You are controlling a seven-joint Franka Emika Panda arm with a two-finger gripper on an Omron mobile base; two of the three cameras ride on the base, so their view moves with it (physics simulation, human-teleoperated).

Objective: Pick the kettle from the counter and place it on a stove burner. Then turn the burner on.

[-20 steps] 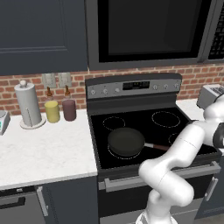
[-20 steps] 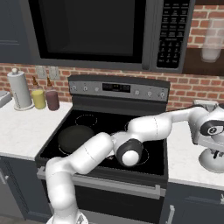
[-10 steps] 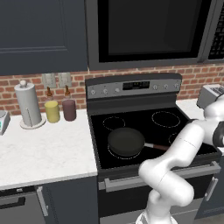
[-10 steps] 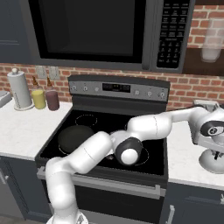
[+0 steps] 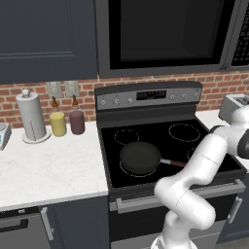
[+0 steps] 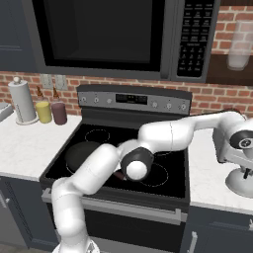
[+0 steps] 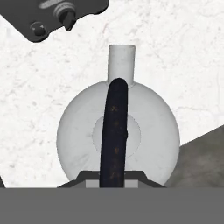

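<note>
Gripper [image 7: 114,175] clamped tight on the kettle [image 7: 118,135] by its dark handle (grasp looks done), far right on the counter [image 7: 183,65]; next, lift toward a stove burner [image 6: 157,174].

Kettle [image 7: 144,144] looks matt silvery-white metal with a rough dark handle [image 7: 114,131]; the tabletop [image 7: 183,74] is smooth white veined stone, the cooktop [image 5: 160,133] glossy black glass, the frying pan [image 5: 140,157] matt dark

The rounded silvery-white kettle [image 7: 118,135] sat upright on the white veined counter [image 7: 183,65], spout apparently pointing away.
</note>
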